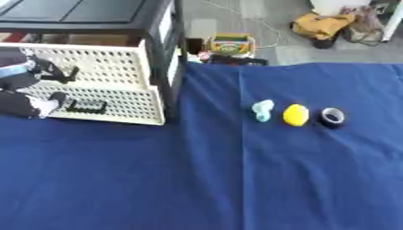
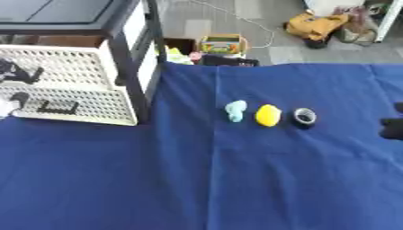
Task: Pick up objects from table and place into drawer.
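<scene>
Left eye view: a desk [image 1: 118, 179] draped in blue cloth fills most of the frame. At its far left corner stands a black-framed cabinet [image 1: 161, 40] with a cream perforated drawer [image 1: 110, 90] pulled out toward the viewer. The robot's left hand [image 1: 35, 74], black with silver parts, sits at the drawer's left end, over the basket and front panel; whether its fingers are curled or straight cannot be told. Well to the right of the drawer, three small things lie in a row on the cloth, near one another but apart: a pale blue lump [image 1: 263, 110], a yellow lemon-shaped object [image 1: 296, 115] and a black tape roll [image 1: 332, 117]. Nothing lies between them and the drawer. Beyond the desk's far edge, on the grey floor, sit a colourful box [image 1: 230, 45] and a yellow bag [image 1: 321, 24]. Right eye view: the same scene, shifted. A dark part of the right hand [image 2: 392, 122] shows at the right edge, over the cloth, right of the tape roll; its fingers cannot be made out.
</scene>
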{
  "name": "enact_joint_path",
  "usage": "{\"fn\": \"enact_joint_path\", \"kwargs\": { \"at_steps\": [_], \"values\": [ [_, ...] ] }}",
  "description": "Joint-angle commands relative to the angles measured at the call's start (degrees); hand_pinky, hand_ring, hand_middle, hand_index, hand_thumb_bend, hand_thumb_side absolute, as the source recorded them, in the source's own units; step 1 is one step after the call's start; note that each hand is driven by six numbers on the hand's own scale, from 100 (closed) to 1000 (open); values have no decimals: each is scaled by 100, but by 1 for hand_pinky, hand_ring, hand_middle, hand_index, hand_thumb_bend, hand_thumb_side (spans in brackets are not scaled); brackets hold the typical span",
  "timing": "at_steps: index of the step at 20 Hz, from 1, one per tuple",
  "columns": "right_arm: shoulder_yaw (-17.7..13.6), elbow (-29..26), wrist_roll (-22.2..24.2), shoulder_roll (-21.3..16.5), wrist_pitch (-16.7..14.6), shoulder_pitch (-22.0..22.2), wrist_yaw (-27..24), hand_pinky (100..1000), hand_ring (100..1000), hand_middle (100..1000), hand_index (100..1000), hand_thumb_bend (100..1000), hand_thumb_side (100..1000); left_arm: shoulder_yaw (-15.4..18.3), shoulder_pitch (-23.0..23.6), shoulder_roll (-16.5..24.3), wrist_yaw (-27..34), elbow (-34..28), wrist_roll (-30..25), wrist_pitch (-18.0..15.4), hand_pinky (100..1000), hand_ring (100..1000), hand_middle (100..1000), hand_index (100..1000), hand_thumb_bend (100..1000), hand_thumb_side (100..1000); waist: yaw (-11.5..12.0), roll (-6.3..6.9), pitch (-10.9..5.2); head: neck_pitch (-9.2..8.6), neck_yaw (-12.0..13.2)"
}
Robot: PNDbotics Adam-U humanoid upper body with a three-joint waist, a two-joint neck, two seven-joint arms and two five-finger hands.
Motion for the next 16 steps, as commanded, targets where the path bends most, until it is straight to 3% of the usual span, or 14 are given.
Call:
{"fn": "enact_joint_path", "kwargs": {
  "at_steps": [1, 16],
  "values": [
    [-44, -93, -11, -68, -23, -50, -17, 602, 667, 459, 765, 100, 932, 80, 36, 332, 94, -155, 3, 39, 145, 100, 100, 789, 100, 520, 21, -15, -152, -21, -14],
    [-51, -93, -16, -54, -34, -74, -38, 602, 669, 460, 765, 100, 932, 114, 586, 761, 272, -992, 106, 150, 160, 100, 100, 803, 100, 488, 50, -57, -158, -28, 19]
  ]
}}
